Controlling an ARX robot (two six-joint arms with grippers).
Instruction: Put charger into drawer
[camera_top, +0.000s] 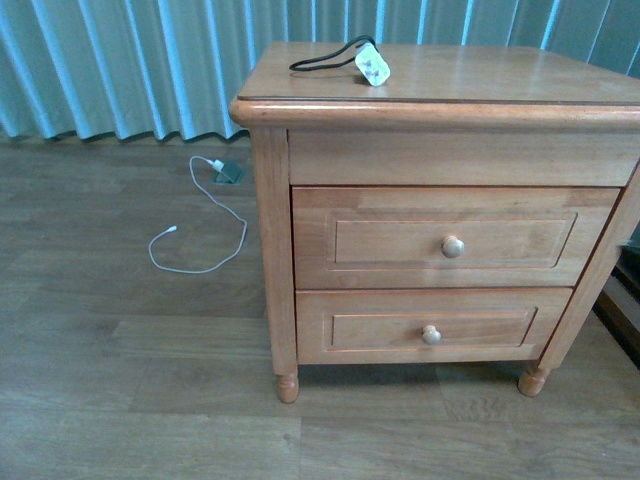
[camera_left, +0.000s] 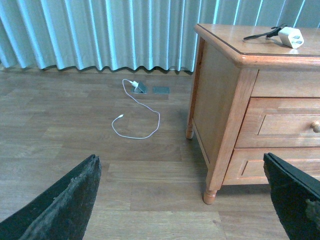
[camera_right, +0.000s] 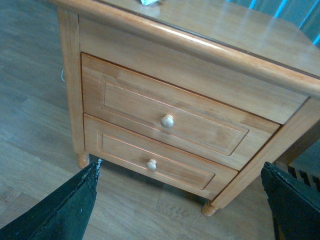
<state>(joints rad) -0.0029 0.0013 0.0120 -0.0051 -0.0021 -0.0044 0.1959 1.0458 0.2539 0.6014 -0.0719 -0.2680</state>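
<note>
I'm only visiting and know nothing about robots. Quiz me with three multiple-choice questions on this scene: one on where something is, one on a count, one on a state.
1. Where does the charger lie?
A. on the floor by the curtain
B. inside a drawer
C. on top of the wooden cabinet

2. How many round knobs show on the cabinet front?
A. one
B. two
C. four

3. What state is the taller drawer in?
A. shut
B. half open
C. pulled fully out

Answers:
1 C: the charger rests on the cabinet top in the front view.
2 B: there is one knob on the taller drawer and one on the shallower drawer below it.
3 A: its front sits flush with the frame, and none of its inside shows.
</note>
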